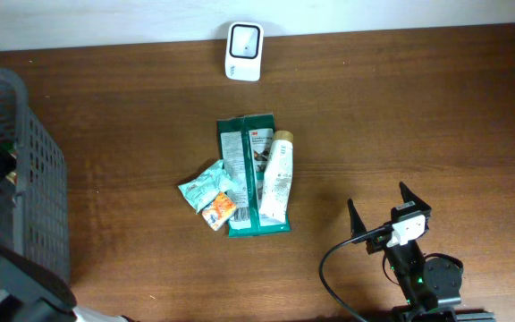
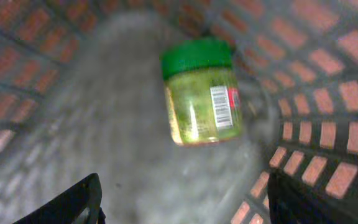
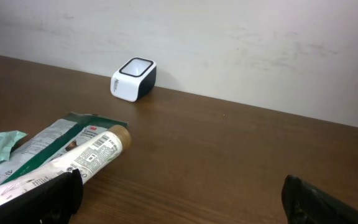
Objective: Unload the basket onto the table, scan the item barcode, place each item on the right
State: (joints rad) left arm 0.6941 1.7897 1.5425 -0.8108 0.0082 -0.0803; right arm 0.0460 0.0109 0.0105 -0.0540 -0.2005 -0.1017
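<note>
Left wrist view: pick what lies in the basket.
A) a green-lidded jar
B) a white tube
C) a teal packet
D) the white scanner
A: the left wrist view shows a jar with a green lid and a barcode label lying on the floor of the basket, with nothing else beside it.

A dark wooden table (image 1: 418,116) is seen. A white scanner (image 1: 243,52) is set at its far edge. In front of the scanner, green packets (image 1: 259,143), a teal pouch (image 1: 206,185) and an orange sachet (image 1: 219,209) are clustered. A grey basket (image 1: 25,179) is placed well to the scanner's left.
</note>
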